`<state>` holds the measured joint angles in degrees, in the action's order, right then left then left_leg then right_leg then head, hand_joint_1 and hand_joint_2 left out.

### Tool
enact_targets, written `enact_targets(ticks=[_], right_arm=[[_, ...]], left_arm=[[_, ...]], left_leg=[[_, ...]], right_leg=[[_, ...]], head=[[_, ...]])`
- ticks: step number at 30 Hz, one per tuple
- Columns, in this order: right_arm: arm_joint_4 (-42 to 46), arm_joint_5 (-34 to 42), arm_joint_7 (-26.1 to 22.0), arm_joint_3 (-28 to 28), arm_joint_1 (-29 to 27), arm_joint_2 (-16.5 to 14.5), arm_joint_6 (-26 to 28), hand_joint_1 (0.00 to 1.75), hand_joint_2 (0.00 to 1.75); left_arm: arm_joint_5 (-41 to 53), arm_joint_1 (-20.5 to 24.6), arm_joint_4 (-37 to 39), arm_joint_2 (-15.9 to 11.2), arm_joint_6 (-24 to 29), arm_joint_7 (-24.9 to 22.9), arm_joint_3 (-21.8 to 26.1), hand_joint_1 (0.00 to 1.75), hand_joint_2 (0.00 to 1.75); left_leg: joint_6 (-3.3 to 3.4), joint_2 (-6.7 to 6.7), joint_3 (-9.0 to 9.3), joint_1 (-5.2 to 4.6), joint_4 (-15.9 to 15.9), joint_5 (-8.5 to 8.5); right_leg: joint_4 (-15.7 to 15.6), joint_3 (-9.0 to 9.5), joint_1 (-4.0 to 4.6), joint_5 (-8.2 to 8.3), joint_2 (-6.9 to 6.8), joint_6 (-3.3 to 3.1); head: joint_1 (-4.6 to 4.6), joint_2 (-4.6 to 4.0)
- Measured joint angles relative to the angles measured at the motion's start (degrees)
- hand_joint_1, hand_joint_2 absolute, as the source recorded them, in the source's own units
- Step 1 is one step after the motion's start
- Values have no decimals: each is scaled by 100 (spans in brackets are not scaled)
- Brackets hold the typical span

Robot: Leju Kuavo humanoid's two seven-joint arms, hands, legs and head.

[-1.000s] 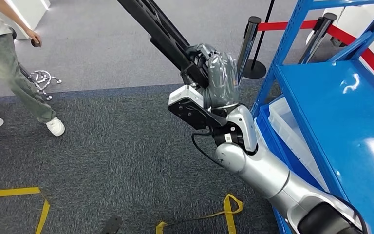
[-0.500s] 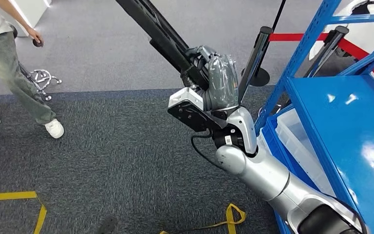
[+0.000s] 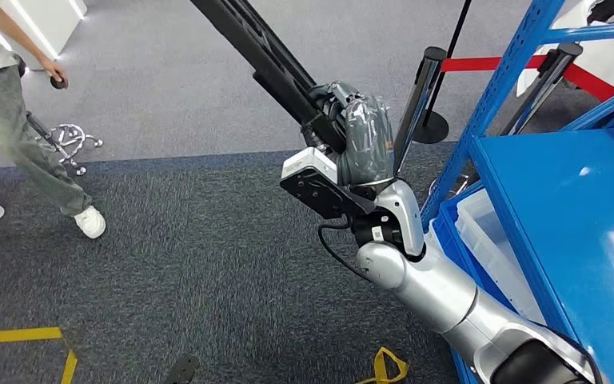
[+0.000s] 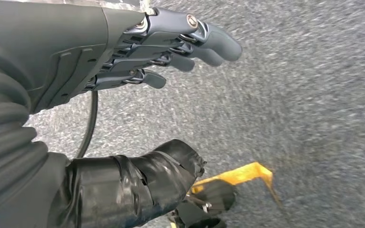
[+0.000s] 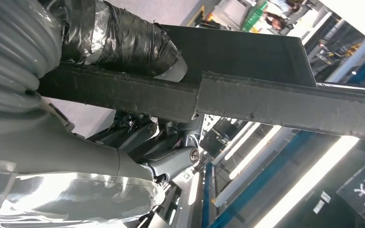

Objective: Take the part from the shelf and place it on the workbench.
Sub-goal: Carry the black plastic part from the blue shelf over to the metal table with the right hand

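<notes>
A long black metal part (image 3: 256, 44) slants up toward the top left of the head view. My right hand (image 3: 360, 132), raised beside the blue shelf (image 3: 576, 216), grips its lower end. In the right wrist view the part (image 5: 247, 95) runs across the picture, with the taped thumb (image 5: 119, 42) on one side of it and the fingers (image 5: 166, 147) curled round the other. My left hand (image 4: 138, 80) hangs over the grey carpet, fingers spread and nothing in it.
A person (image 3: 8, 120) in grey trousers and white shoes stands at the left by a chrome chair base (image 3: 68, 140). Black stanchions (image 3: 425, 88) with red belts stand behind the shelf. A clear bin (image 3: 496, 240) sits on a lower shelf level. Yellow tape (image 3: 16, 336) marks the carpet.
The whole head view has shifted: the shelf has slid to the right and the stanchions show more fully. My right hand still holds the part the same way.
</notes>
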<state>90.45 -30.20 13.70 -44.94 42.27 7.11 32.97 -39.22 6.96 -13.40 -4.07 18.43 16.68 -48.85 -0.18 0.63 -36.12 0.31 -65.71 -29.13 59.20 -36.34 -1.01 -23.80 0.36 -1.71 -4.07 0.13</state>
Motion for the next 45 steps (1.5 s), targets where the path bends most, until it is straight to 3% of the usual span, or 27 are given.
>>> enact_targets(ticks=[2,4,5,7,9,13,15,17,18,19,20,22,23,25,27,29,32,34,35,37,39,40,42,44,45], right_arm=[[1,-3,-2,1,-16,1,-1,175,175],[0,-3,-1,1,-37,2,-2,175,175],[1,-3,0,1,-40,1,-3,175,175],[1,-4,1,1,-35,1,-4,175,175],[1,-11,8,3,-31,3,-2,175,175],[16,-47,15,13,-40,7,14,175,175],[32,-52,12,35,-29,11,29,175,175],[34,-25,9,55,-43,15,55,175,175],[33,-4,9,58,-68,19,66,175,175],[32,16,8,61,-94,24,76,175,175],[32,30,4,64,-113,30,84,175,175],[31,36,-12,81,-125,37,107,175,175],[33,33,-22,92,-124,39,122,175,175],[36,26,-39,106,-132,47,156,175,175],[36,16,-43,118,-140,54,179,175,175],[36,7,-43,141,-140,55,187,175,175],[36,-3,-35,172,-145,56,187,175,175],[35,-3,-25,175,-164,56,187,175,175],[34,-4,-19,176,-170,56,187,175,175],[36,-8,-12,180,-171,56,187,175,175],[41,-16,-9,190,-168,56,187,175,175],[44,-22,-8,195,-166,56,187,175,175],[49,-32,-4,201,-165,56,187,175,175],[58,-40,1,204,-163,57,186,175,175],[63,-44,2,205,-162,58,186,175,175]], left_arm=[[-2,-3,1,5,0,-1,-1,0,175],[-9,-19,2,3,16,-8,-1,0,175],[-13,-22,2,2,34,-19,-1,0,175],[-19,-19,2,-2,95,-52,0,0,175],[-22,-15,2,-5,160,-84,-1,0,175],[6,-15,2,-3,258,-98,-2,0,175],[23,1,2,3,284,-103,-3,0,175],[28,15,2,5,312,-110,-3,0,175],[33,18,2,5,323,-114,-3,0,175],[43,17,2,6,328,-118,-3,0,175],[55,16,2,10,331,-121,-4,0,175],[75,16,2,21,332,-129,-4,0,175],[81,25,2,26,333,-138,-4,0,175],[85,37,2,27,337,-152,-4,0,175],[91,26,2,20,344,-161,-5,0,175],[100,12,1,18,352,-163,-7,0,175],[105,28,0,26,356,-160,-9,0,175],[104,24,0,26,356,-160,-9,0,175],[104,20,0,25,356,-160,-10,0,175],[106,22,0,21,359,-159,-11,0,175],[109,41,0,20,362,-157,-13,0,175],[111,47,0,21,364,-156,-15,0,175],[113,43,0,21,368,-155,-21,0,175],[113,28,0,23,373,-154,-26,0,175],[114,29,0,24,375,-154,-27,0,175]], left_leg=[[-47,-17,-437,22,-646,-248],[-49,-23,-668,28,-775,-306],[-27,-23,-651,25,-559,-151],[66,-24,-464,1,192,415],[153,-31,-315,-38,702,736],[221,-30,-186,-39,876,770],[258,-26,-97,-7,974,780],[296,1,-70,-13,975,752],[303,25,-64,-14,962,732],[299,58,-60,-13,940,708],[286,101,-57,-10,906,680],[242,194,-67,1,804,610],[213,242,-94,-3,733,577],[146,331,-160,5,658,554],[79,405,-202,25,656,565],[16,311,-274,28,517,471],[-75,49,-714,50,-403,32],[-106,-7,-941,73,-837,-62],[-110,-25,-903,79,-756,38],[-95,-141,-540,77,-53,387],[-34,-306,-208,21,561,555],[2,-340,-155,-7,669,545],[82,-251,-138,-23,695,534],[159,-153,-96,-5,742,548],[203,-109,-73,8,765,556]], right_leg=[[0,83,3,-71,0,-17],[4,189,12,-149,11,-17],[6,254,19,-190,17,-15],[6,376,38,-275,22,-2],[5,423,52,-344,31,40],[7,443,60,-465,35,169],[409,266,65,-705,26,209],[1155,-138,48,-1003,20,240],[1424,-316,38,-1049,19,258],[1504,-409,25,-982,19,275],[1371,-396,9,-810,21,289],[704,-143,-34,-385,114,298],[403,-16,-51,-268,200,294],[166,93,-51,-246,321,268],[135,110,-44,-231,254,210],[81,149,-66,-206,153,141],[50,179,-66,-205,-14,88],[51,182,-61,-219,-124,80],[52,188,-62,-228,-173,84],[52,218,-64,-254,-267,115],[50,247,-33,-286,-351,168],[43,259,-15,-298,-391,195],[20,294,3,-322,-475,260],[132,284,-12,-432,-398,312],[343,198,-20,-563,-303,322]], head=[[-8,0],[-9,0],[-9,0],[-4,0],[0,0],[9,0],[30,0],[42,0],[42,0],[43,0],[44,0],[44,0],[39,0],[39,0],[42,0],[14,0],[-32,0],[-32,0],[-33,0],[-34,0],[-32,0],[-27,0],[-14,0],[5,0],[18,0]])
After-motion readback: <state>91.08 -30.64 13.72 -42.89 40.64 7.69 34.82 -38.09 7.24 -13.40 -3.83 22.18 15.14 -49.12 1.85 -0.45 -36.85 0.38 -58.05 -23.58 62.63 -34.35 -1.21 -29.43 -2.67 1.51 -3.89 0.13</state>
